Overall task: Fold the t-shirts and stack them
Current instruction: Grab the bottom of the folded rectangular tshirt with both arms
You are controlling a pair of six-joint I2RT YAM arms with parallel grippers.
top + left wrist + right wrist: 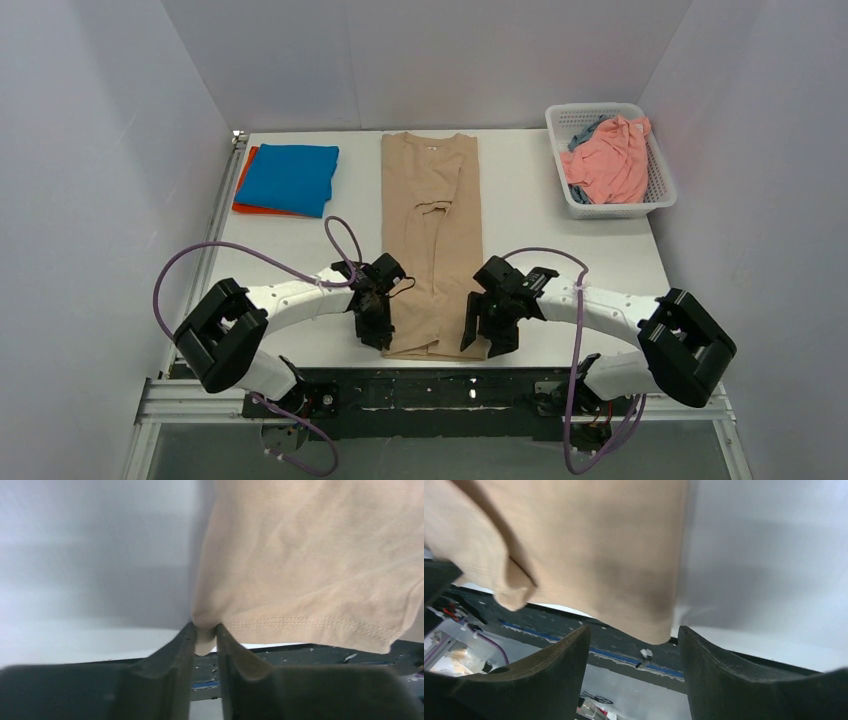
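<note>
Beige-tan cloth t-shirt (432,200) narrowed, cross-fold pending.
Left gripper (205,628) pinches its hem, right gripper (633,631) gapes; bright blue t-shirt (290,178) folded to its left, salmon pink t-shirt (608,160) unfolded.

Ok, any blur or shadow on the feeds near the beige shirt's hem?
Top external: even light, sharp throughout. Left wrist: left gripper dark and blurred up close, beige t-shirt hem stitching crisp. Right wrist: right gripper blurred too, cloth soft-focus, shaded near its lower corner.
</note>
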